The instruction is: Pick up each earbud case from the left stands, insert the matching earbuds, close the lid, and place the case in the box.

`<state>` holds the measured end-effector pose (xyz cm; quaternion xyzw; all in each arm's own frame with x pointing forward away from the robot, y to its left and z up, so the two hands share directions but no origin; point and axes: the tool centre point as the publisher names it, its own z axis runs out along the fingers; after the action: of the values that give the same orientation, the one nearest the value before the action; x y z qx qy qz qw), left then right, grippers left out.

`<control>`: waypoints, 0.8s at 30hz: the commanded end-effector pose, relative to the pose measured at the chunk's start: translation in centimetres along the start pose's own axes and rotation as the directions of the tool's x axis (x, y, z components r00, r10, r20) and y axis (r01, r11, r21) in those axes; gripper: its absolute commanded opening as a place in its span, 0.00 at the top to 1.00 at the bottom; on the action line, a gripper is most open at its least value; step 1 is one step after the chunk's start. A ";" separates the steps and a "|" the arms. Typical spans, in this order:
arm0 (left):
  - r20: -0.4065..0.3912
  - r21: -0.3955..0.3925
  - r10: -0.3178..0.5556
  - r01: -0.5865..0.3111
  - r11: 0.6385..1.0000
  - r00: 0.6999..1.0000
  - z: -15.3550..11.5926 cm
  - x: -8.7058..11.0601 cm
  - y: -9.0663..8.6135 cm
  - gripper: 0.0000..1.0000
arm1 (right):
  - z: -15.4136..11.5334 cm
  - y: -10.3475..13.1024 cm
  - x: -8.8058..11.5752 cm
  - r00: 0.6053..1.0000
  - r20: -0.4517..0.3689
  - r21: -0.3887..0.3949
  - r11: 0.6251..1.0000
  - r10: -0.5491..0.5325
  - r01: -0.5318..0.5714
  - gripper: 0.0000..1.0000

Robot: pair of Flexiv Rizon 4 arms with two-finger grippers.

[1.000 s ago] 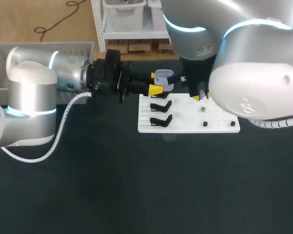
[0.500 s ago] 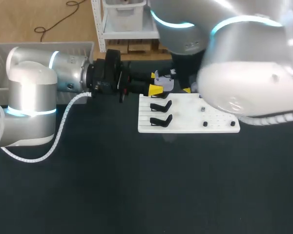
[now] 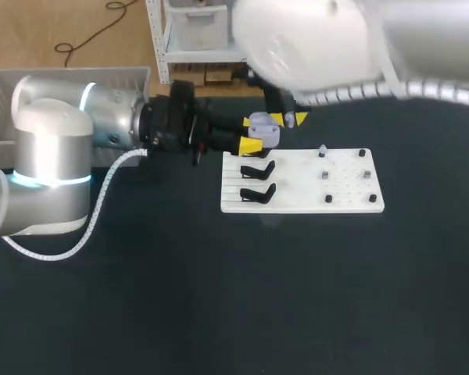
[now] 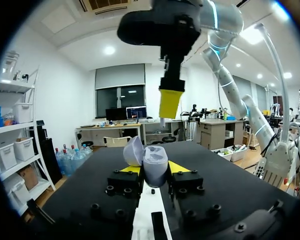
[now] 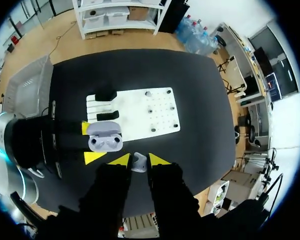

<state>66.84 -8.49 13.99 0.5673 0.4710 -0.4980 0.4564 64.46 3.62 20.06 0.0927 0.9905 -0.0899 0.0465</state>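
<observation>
- Your right gripper (image 5: 139,160) pinches a small whitish earbud (image 5: 139,165) between its yellow tips. It hangs just above and a little beside the open case.
- Your left gripper (image 4: 154,169) is clamped on the case (image 4: 152,161), one yellow tip on each side. It holds the case in the air, off the tabletop (image 3: 219,297).
- The case's lid (image 4: 132,150) stands swung open to one side. The right wrist view shows two wells facing up toward the right gripper. You cannot tell from here whether anything sits in them.
- In the head view the case (image 3: 263,129) is just past the far left corner of the white board (image 3: 301,187). The right gripper (image 3: 289,119) is close beside it.
- The left arm (image 3: 78,133) reaches in level from the left. The right arm (image 3: 313,39) comes over from the far right.
- The board lies flat on the dark tabletop.
- Three black stands (image 3: 258,168) sit one behind the other at the board's left end.
- Several small pegs (image 3: 326,176) dot the board's right part. They are too small to tell which ones carry earbuds.
- The box (image 3: 70,74), a pale slatted basket, stands behind the left arm at the tabletop's far left edge, well apart from the board.
</observation>
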 end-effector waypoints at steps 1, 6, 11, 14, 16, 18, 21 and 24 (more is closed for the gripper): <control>0.008 0.003 0.001 -0.001 1.000 1.000 0.5 0.4 -0.2 1.00 | 0.0 0.2 -0.4 0.998 -0.059 0.007 1.000 0.001 -0.001 1.00; 0.016 0.000 -0.008 0.008 1.000 1.000 0.8 0.6 -0.3 1.00 | 0.5 0.3 -0.2 0.998 -0.069 0.015 1.000 0.008 -0.007 1.00; 0.017 -0.002 -0.014 0.014 1.000 1.000 0.9 0.9 -0.2 1.00 | 0.7 0.3 -0.1 0.997 -0.070 0.018 1.000 0.012 -0.011 1.00; 0.017 -0.002 -0.014 0.014 1.000 1.000 0.9 0.9 -0.2 1.00 | 0.7 0.3 -0.1 0.997 -0.070 0.018 1.000 0.012 -0.011 1.00; 0.017 -0.002 -0.014 0.014 1.000 1.000 0.9 0.9 -0.2 1.00 | 0.7 0.3 -0.1 0.997 -0.070 0.018 1.000 0.012 -0.011 1.00; 0.017 -0.002 -0.014 0.014 1.000 1.000 0.9 0.9 -0.2 1.00 | 0.7 0.3 -0.1 0.997 -0.070 0.018 1.000 0.012 -0.011 1.00; 0.017 -0.002 -0.014 0.014 1.000 1.000 0.9 0.9 -0.2 1.00 | 0.7 0.3 -0.1 0.997 -0.070 0.018 1.000 0.012 -0.011 1.00; 0.017 -0.002 -0.014 0.014 1.000 1.000 0.9 0.9 -0.2 1.00 | 0.8 1.0 0.1 0.999 -0.035 0.082 0.997 0.012 -0.009 1.00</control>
<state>66.57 -9.21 13.10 0.5598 0.4720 -0.5059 0.4561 64.96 3.83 19.42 0.0993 0.9899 -0.1003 0.0121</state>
